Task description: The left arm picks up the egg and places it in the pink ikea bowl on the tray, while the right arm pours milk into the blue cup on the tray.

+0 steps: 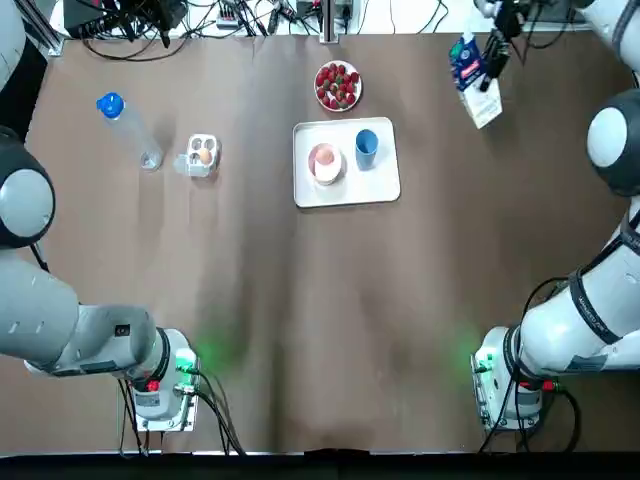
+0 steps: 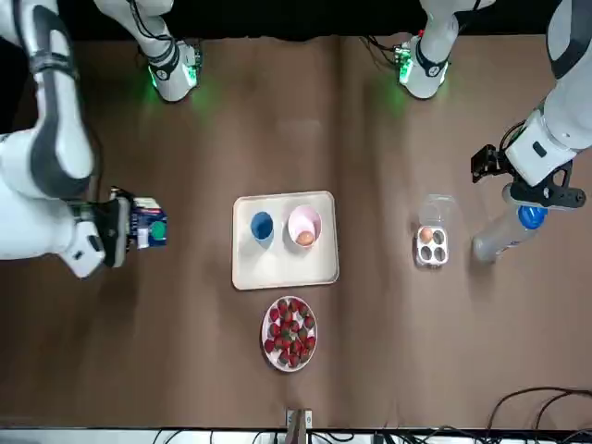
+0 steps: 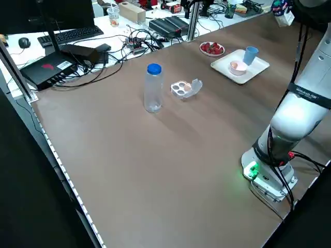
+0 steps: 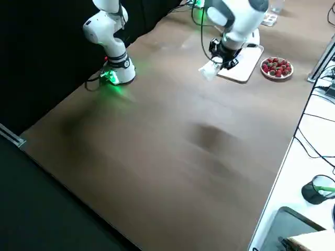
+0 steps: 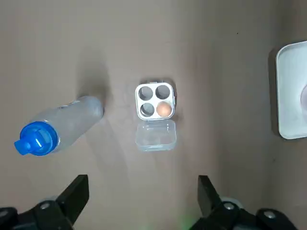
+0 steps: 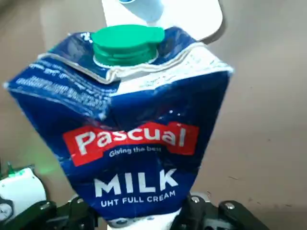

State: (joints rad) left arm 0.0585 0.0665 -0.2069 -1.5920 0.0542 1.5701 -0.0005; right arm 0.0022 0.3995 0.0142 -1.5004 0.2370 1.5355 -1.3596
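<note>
tray point(image 1: 380, 185): white, sits mid-table point(image 1: 300, 320), holds the two task containers side by side
pink bowl point(image 2: 296, 218): on the tray, upright, and there's an egg point(image 2: 304, 238) lying inside it
blue cup point(image 1: 366, 146): on the tray right beside the bowl, upright; honestly can't tell if there's anything in it
milk carton point(image 6: 139, 124): blue Pascual full cream, held roughly upright up off the table, well apart from the tray on the robot's right, top end up
green cap point(image 6: 125, 44): on the carton's spout and looks closed
right gripper point(image 6: 136, 215): clamped around the carton's lower end, carrying it
left gripper point(image 5: 141, 191): fingers spread wide with nothing between them, hanging high over the bottle and egg box on the robot's left
egg box point(image 5: 155, 99): little clear four-cell thing to the left of the tray, one second egg point(image 5: 164, 110) in a cell, the other three cells bare
lid point(image 5: 156, 135): flipped open, lying flat next to the cells
bottle point(image 1: 130, 132): clear plastic, blue top, standing just beside the egg box; contents not readable
plate point(image 2: 265, 338): on the far side of the tray from the arms, piled with strawberries point(image 1: 338, 86)
</note>
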